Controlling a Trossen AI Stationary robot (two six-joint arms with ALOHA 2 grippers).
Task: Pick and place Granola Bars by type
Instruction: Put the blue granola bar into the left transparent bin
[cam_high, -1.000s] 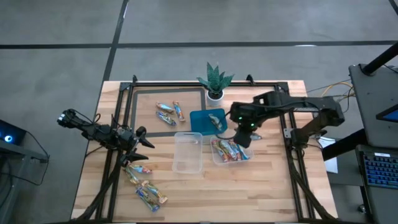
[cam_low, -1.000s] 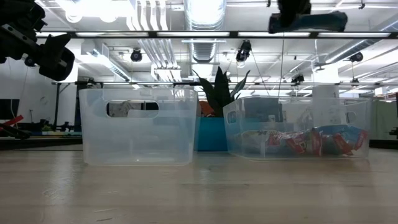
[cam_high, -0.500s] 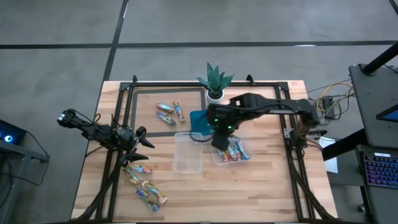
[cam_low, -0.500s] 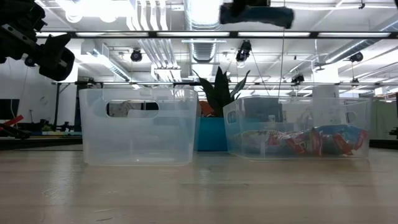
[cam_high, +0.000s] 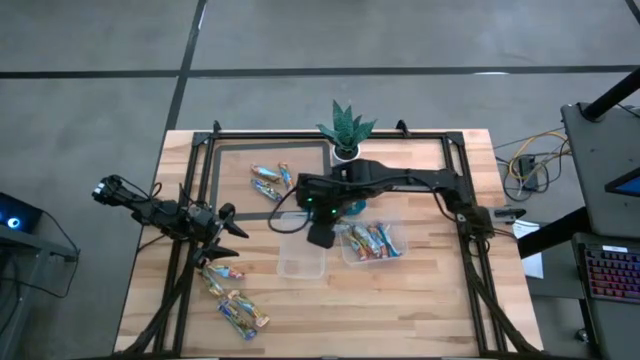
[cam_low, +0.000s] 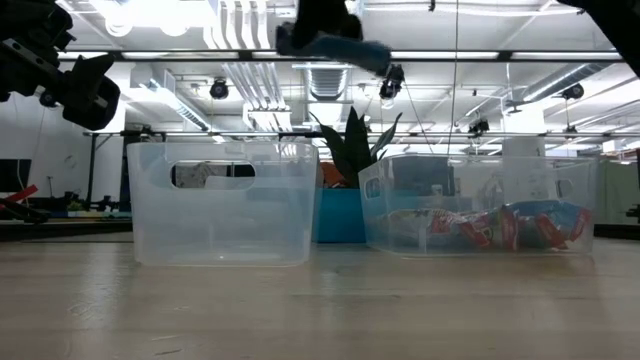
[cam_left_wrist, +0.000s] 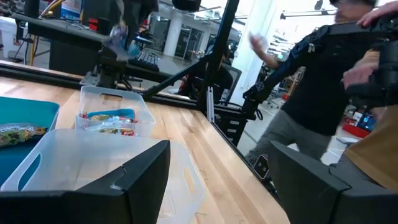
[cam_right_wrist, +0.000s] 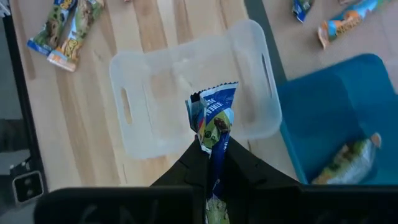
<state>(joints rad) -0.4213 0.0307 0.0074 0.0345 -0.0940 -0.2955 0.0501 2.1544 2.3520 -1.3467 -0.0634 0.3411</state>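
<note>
Sorting partly done
Right gripper (cam_right_wrist: 211, 155) pinching blue bar (cam_right_wrist: 214, 118) above empty tub (cam_right_wrist: 143, 81); left gripper (cam_high: 222, 240) spread; loose bars (cam_high: 235, 300) remain lower left.

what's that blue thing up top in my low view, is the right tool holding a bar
observer: yes, its wrist view shows the right tool shut on a blue bar.
operator: is it over the empty tub
observer: yes, the high view puts it above the empty tub, not the filled one.
operator: and the left tool
observer: the left tool waits open at the table's left, holding nothing, near loose bars.
</note>
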